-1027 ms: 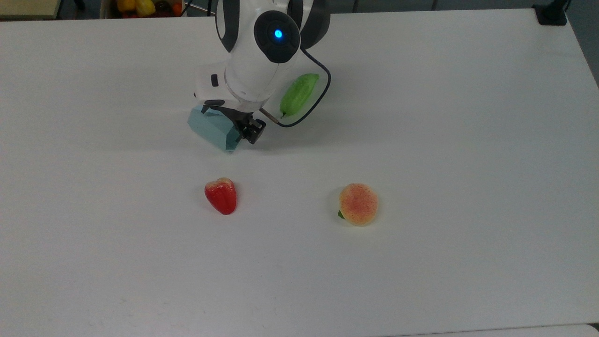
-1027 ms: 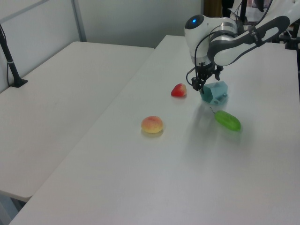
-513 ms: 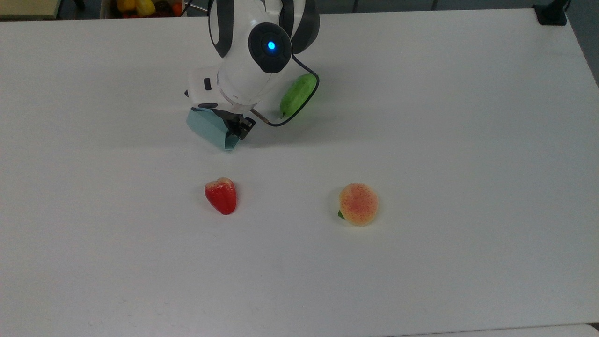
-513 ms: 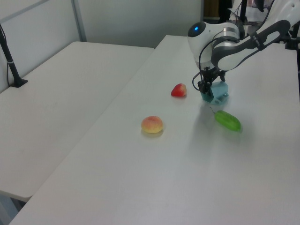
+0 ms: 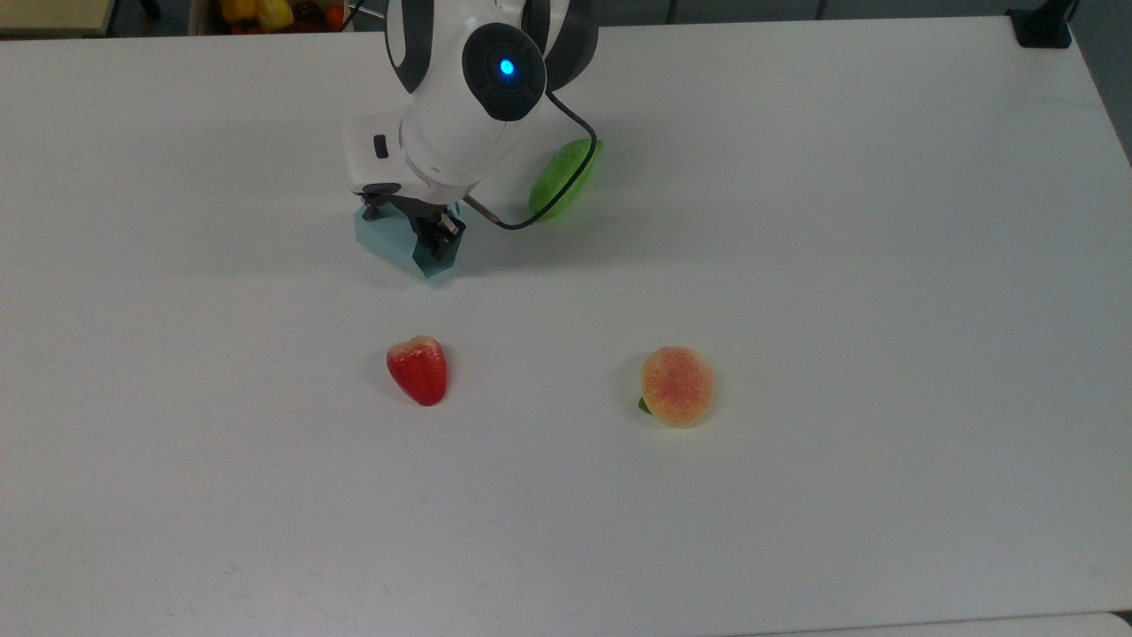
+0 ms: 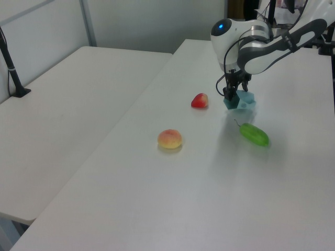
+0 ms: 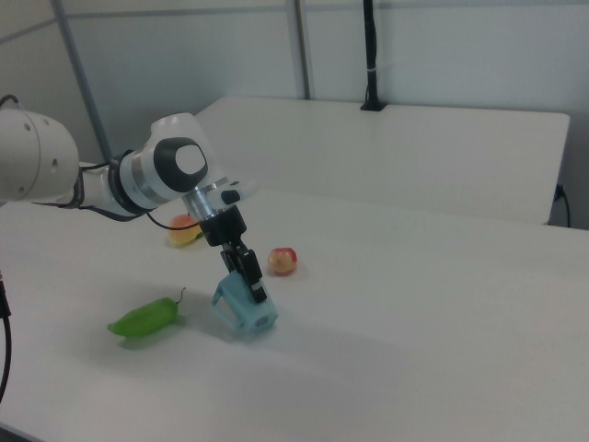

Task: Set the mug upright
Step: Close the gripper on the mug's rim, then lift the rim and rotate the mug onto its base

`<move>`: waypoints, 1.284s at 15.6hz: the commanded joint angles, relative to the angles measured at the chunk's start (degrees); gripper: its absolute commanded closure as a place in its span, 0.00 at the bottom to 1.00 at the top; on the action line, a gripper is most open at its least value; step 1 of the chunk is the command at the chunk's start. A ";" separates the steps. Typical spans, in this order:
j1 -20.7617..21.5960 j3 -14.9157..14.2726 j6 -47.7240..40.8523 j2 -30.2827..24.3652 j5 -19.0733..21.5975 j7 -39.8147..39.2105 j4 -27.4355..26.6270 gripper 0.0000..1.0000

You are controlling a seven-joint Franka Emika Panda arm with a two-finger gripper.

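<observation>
Pale teal plastic identifies the mug [image 5: 398, 239], which sits on the white desk [image 5: 796, 265] at about 11 o'clock from the desk centre in the top view. The mug is tilted, not yet upright; in the right view [image 7: 244, 308] its open rim faces down toward the right view's right, and one lower edge touches the desk.

Claw [image 5: 431, 237] state: closing on the mug at its rim wall, one finger inside the mouth and one outside, as the right view [image 7: 248, 276] shows. The left view places the claw [image 6: 230, 93] on the mug [image 6: 242, 100] from above.

Surrounding items, top view:
- Green toy pepper [image 5: 563, 177], at 2 o'clock from the mug, near it but apart; a black cable [image 5: 566, 115] crosses in front of it.
- Red toy strawberry [image 5: 417, 369], at 6 o'clock from the mug, apart from it.
- Toy peach [image 5: 676, 386], at 4 o'clock from the mug, well apart, level with the strawberry.

A blue indicator light [image 5: 506, 66] glows on the arm's wrist.
</observation>
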 commanded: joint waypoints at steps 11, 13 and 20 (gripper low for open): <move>-0.82 0.33 1.04 -4.00 10.82 -10.86 1.64 1.00; -0.82 0.41 1.39 -3.92 15.03 -15.51 3.22 1.00; -0.56 0.85 7.17 -3.04 34.54 -41.18 3.85 1.00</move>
